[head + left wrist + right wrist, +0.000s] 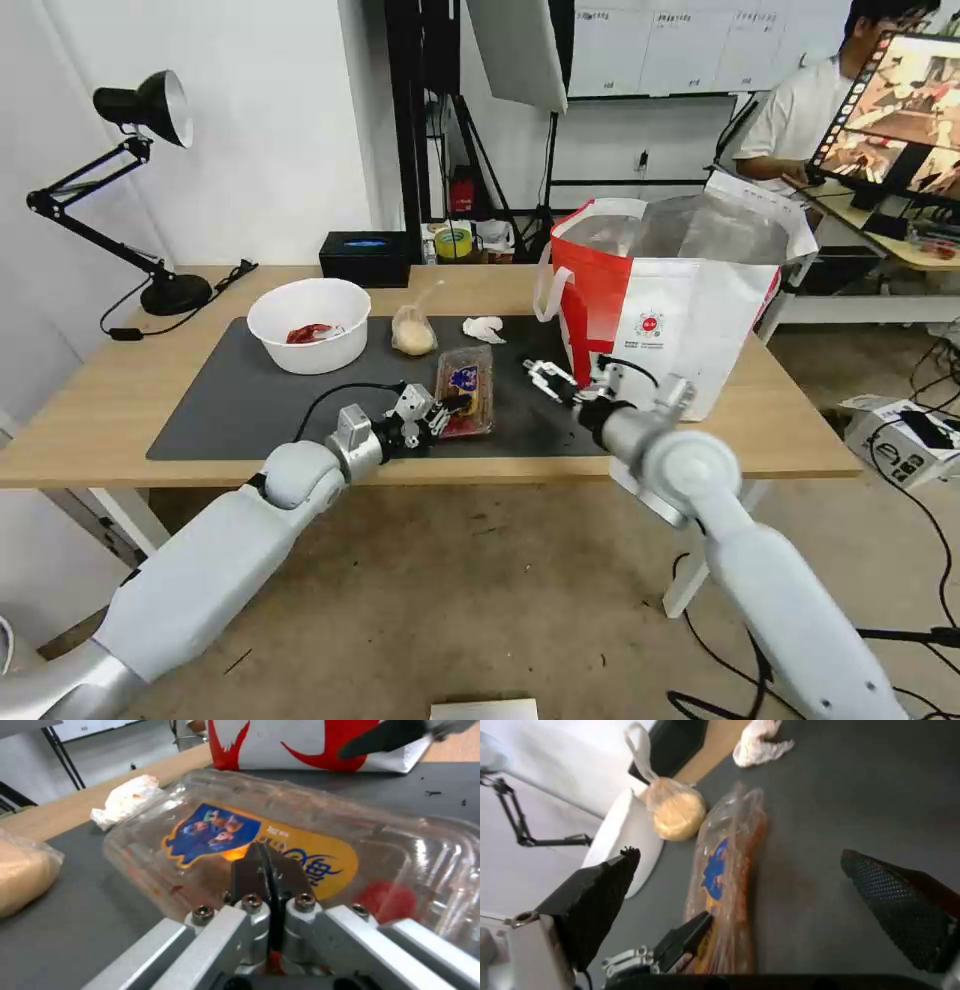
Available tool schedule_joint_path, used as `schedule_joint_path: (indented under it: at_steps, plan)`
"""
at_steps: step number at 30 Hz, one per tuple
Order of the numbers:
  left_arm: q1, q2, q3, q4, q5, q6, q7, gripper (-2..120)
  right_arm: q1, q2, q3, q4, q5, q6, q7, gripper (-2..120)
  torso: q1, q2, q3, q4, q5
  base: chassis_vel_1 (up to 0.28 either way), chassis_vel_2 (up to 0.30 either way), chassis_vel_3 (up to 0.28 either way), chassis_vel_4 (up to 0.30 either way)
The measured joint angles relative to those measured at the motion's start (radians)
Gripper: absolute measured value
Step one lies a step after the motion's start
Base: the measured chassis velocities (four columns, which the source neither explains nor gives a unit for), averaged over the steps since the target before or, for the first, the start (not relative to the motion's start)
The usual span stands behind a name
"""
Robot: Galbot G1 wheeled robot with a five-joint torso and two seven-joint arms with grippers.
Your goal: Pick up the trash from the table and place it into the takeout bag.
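Left tool (pixel 447 410) pinched shut on tray (pixel 466 389) edge; right tool (pixel 541 377) wide open, just beside tray, bag (pixel 660 300) behind.

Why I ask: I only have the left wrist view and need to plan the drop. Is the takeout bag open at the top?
Observer: Yes. The head view shows the takeout bag upright at the right end of the table, with its foil-lined mouth open.
Operator: What is the dark shape near the bag?
Observer: That is the right gripper. Its fingers are open and hold nothing, and it is above the mat between the clear tray and the bag.
Operator: Is there any trash I can't see?
Observer: Yes, a white bowl with red scraps sits on the left part of the mat.
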Motion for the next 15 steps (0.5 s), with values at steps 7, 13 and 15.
schedule_joint_path:
  at_steps: [7,13,15]
  plan:
    - [-0.005,-0.005,0.002,0.003,-0.004,0.0,0.0,0,0.112,0.072,-0.052,-0.115,-0.004,-0.056,0.07,100,0.0,0.0,0.0,0.0,-0.0002,0.0,0.0,0.0,0.0]
    - [-0.009,0.003,0.003,0.002,-0.012,0.0,0.0,0,0.144,0.106,-0.065,-0.155,0.011,-0.113,0.106,100,0.0,0.0,0.0,-0.0002,-0.0001,0.0,0.0,0.0,0.0]
    - [-0.01,0.009,0.002,0.003,-0.016,0.0,-0.001,0,0.156,0.122,-0.07,-0.171,0.03,-0.146,0.134,100,0.0,0.0,0.0,-0.0002,-0.0001,0.0,0.0,0.0,0.0]
